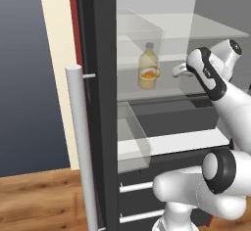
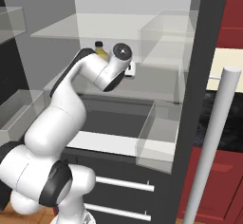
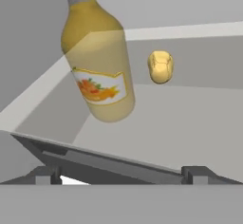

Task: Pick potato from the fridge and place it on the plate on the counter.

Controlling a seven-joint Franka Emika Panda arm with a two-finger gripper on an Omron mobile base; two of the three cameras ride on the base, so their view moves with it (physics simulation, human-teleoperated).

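Note:
The potato, a small lumpy yellow-tan oval, lies on a glass shelf of the open fridge, towards the back. A taller yellow bottle with an orange label stands to its left and nearer the hand. My gripper is open, with nothing between its fingertips, short of the shelf's front edge and apart from both. From the left base view the gripper hovers at shelf height just right of the bottle. A strip of the black counter shows past the fridge door. The plate is out of view.
The fridge door stands open with its long silver handle at the left; the other door's handle rises at the right. Clear door bins and glass shelves hem in the arm. Red cabinets sit below the counter.

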